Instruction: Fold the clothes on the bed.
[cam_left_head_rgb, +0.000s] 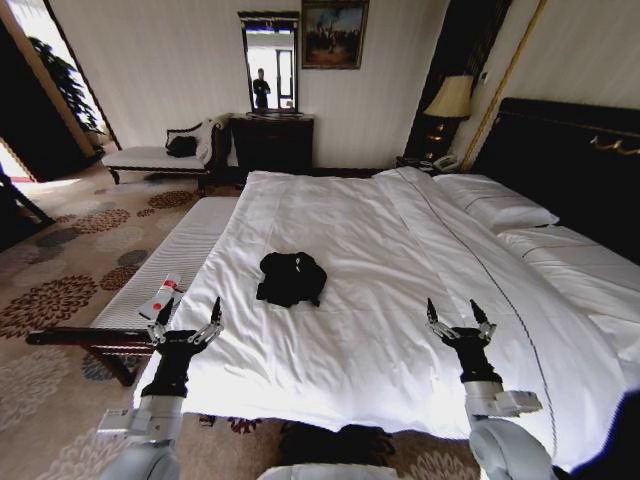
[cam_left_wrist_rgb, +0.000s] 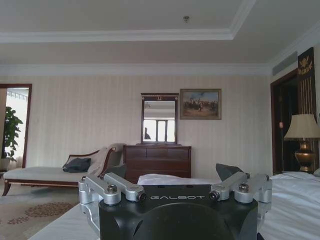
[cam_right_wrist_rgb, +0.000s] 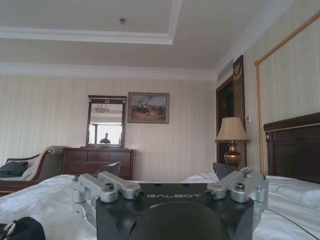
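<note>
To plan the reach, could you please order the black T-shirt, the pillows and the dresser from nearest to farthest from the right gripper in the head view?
From the right gripper:
1. Black T-shirt, mid-bed, toward the robot's left.
2. Pillows, by the headboard.
3. Dresser, against the far wall.

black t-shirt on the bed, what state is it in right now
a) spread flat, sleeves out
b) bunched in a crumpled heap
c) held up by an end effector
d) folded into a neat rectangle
b: the black t-shirt lies as a rumpled lump on the white bed, with the left end effector and right end effector both open and apart from it.
</note>
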